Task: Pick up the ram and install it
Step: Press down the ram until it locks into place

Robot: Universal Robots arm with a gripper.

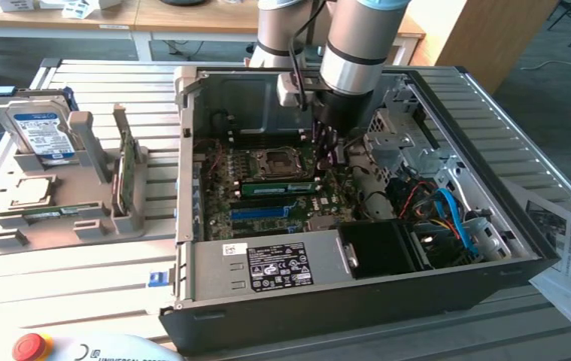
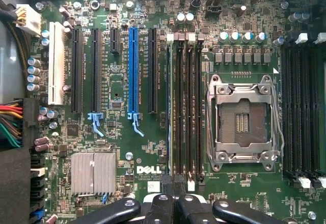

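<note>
A slatted pale-grey metal bench point(image 1: 95, 278) carries an open black desktop computer case point(image 1: 365, 301), with wooden desks point(image 1: 195, 19) and grey floor behind. The black gripper point(image 2: 175, 203) hangs over the green Dell motherboard point(image 2: 153, 147), its jaws closed together with nothing between them. The ram, a thin green stick point(image 2: 169, 112), stands edge-on in the slot nearest the gripper. A grey parts tray point(image 1: 24, 218) sits just beside the case.

A slatted metal surface point(image 1: 84, 278) stands in daylight; behind it are wooden desks point(image 1: 165, 19), a wooden cabinet point(image 1: 486, 37) and grey floor point(image 1: 556, 83).
</note>
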